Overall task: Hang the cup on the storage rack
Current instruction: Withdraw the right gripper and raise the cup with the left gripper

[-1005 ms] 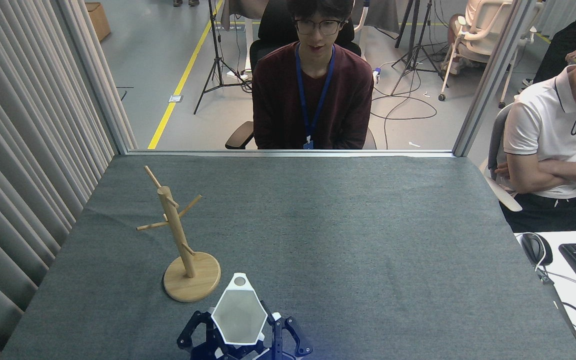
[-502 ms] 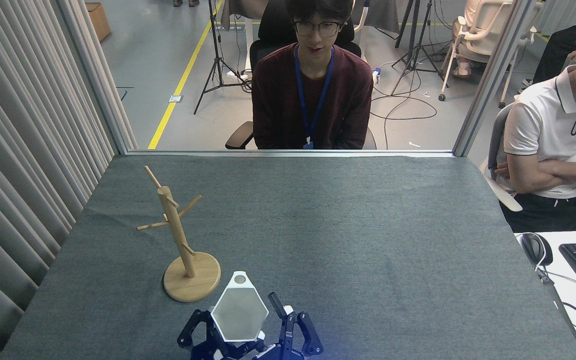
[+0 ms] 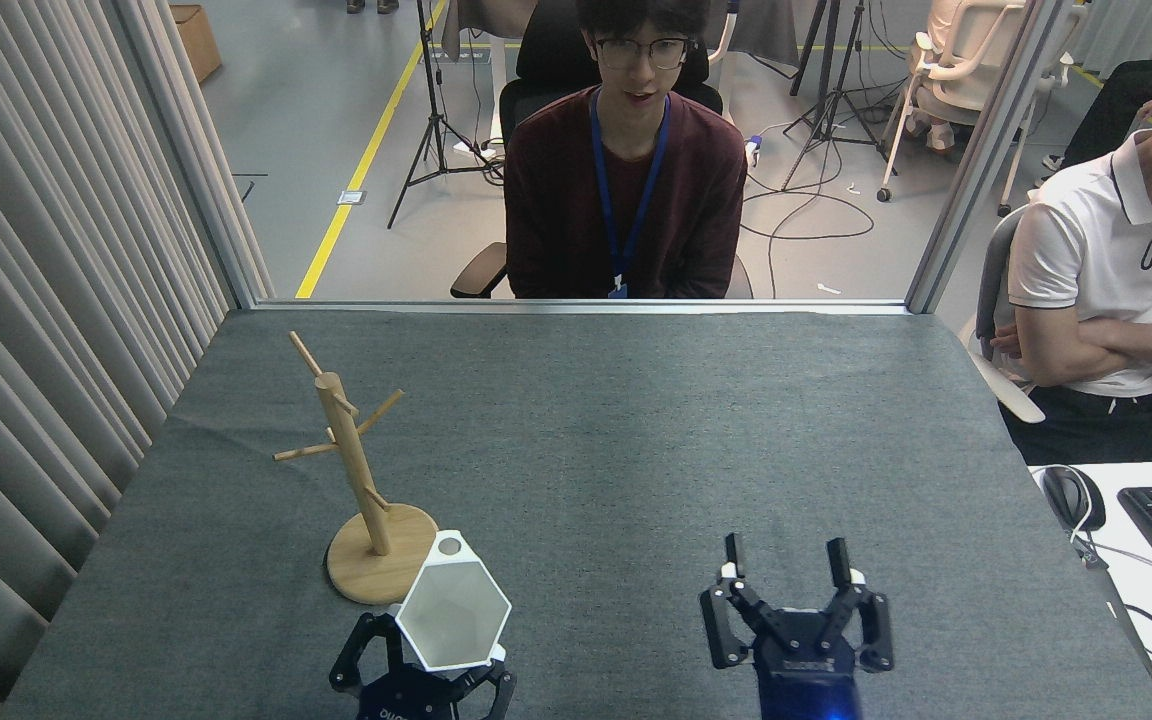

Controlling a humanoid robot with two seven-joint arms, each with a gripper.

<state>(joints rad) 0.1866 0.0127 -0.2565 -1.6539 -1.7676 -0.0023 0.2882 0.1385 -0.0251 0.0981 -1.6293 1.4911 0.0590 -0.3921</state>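
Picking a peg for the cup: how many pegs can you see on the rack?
At least 5 on the storage rack: one at top pointing up-left, one upper right, one mid-left, one short stub near the top on the right, one short stub low on the right. Others may hide behind the post.

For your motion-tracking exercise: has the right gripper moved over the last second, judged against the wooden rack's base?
Yes. The right gripper has swung rightward, away from the storage rack and the cup, and now stands open and empty.

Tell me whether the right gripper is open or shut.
Open. The right gripper has its two fingers spread well apart above the table, with nothing between them.
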